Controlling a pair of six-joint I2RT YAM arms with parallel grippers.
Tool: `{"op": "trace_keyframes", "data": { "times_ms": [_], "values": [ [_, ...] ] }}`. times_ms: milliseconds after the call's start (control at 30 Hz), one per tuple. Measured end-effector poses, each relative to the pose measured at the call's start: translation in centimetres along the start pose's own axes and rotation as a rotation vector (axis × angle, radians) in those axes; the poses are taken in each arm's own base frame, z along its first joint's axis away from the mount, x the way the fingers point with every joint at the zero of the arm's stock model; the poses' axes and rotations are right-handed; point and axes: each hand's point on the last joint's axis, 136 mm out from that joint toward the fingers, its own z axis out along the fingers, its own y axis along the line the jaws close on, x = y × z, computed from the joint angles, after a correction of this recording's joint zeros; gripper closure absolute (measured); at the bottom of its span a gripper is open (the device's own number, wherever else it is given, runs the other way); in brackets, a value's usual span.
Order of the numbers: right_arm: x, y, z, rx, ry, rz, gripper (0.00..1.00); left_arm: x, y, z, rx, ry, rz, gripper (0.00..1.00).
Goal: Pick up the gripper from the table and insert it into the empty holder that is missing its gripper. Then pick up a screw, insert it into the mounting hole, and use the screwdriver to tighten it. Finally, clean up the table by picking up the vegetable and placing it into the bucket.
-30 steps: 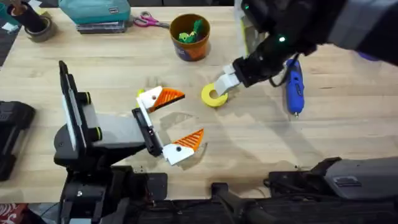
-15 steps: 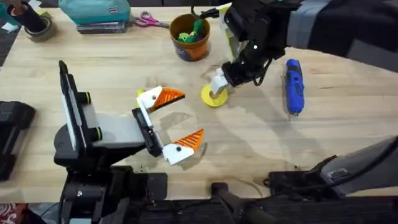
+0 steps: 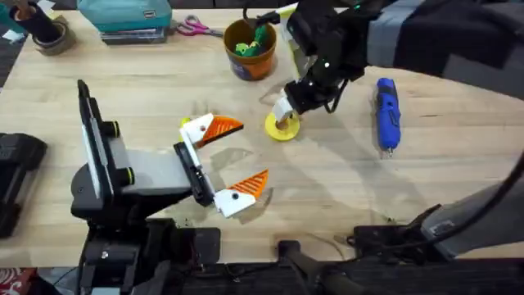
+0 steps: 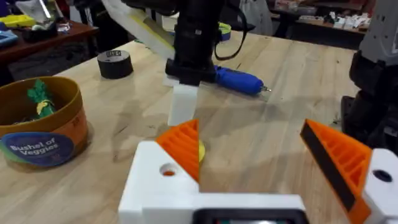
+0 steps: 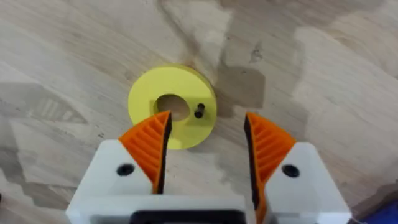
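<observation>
The right gripper [image 5: 208, 146] hangs with its jaws parted and holding nothing, orange ribbed pads [image 5: 152, 146] just above a flat yellow ring [image 5: 172, 107] on the wooden surface [image 5: 311, 68]; a small dark screw [image 5: 199, 113] sits on the ring beside its centre hole. By my reading the step in hand is picking up that screw, which will be light, hard and slippery, easy to flick away, so the pads should close on its head from two sides (the ring beneath may slide if nudged). In the overhead view the same gripper [image 3: 284, 111] stands over the ring [image 3: 282, 127], with the bucket [image 3: 250, 47], green and yellow toy pieces inside, near behind it and the blue screwdriver [image 3: 386, 113] lying apart on its far side, stiff and pen-shaped, best taken round the middle of its barrel. The left gripper [image 3: 221, 164] stays well above the surface with jaws spread wide and empty; both of its white holders [image 3: 232, 201] appear to carry orange tips already, so I cannot pick out a loose fingertip anywhere. Scissors [image 3: 195, 28], a teal box [image 3: 124, 15] and a roll of tape [image 3: 51, 36] lie along the far edge, well clear. Nothing blocks the descent except the ring's own rim.
</observation>
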Motion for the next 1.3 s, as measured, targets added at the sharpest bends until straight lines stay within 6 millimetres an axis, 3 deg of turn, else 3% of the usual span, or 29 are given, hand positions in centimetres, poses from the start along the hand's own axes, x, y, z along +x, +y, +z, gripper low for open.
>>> {"op": "trace_keyframes", "data": {
  "times_ms": [700,1300],
  "values": [
    [-0.2,0.3,1.2,0.044,0.004,-0.013,0.604,0.0,0.0,0.0,0.0,0.0,0.0,0.016],
    [-0.1,0.2,1.6,0.048,0.013,0.009,0.764,0.0,0.0,0.0,0.0,0.0,0.0,0.015]
  ]
}}
